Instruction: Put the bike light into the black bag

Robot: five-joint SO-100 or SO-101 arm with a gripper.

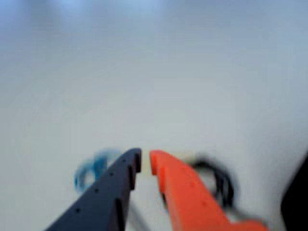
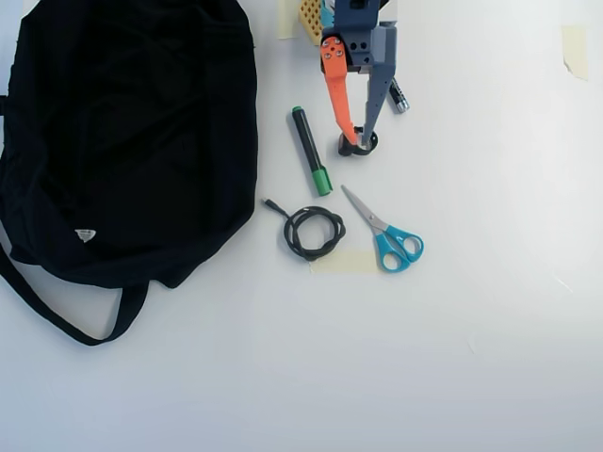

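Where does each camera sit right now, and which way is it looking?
Wrist view: rides behind the gripper, looking along its fingers at the blurred table.
Overhead view: fixed above, looking straight down on bag, marker, cable; the arm enters from the top edge.
Shared: gripper, scissors.

White worktop (image 2: 490, 330), green-capped black marker pen (image 2: 310, 151), coiled black cable (image 2: 314, 233) just below it, blue-handled steel scissors (image 2: 384, 231) to the cable's right, small black-and-silver cylinder (image 2: 399, 98), beige tape patch (image 2: 574, 47).

From overhead I saw the bag (image 2: 122, 132) left, marker (image 2: 310, 150) beside it, cable (image 2: 314, 233) and scissors (image 2: 388, 234) below, light (image 2: 358, 144) above the scissors.
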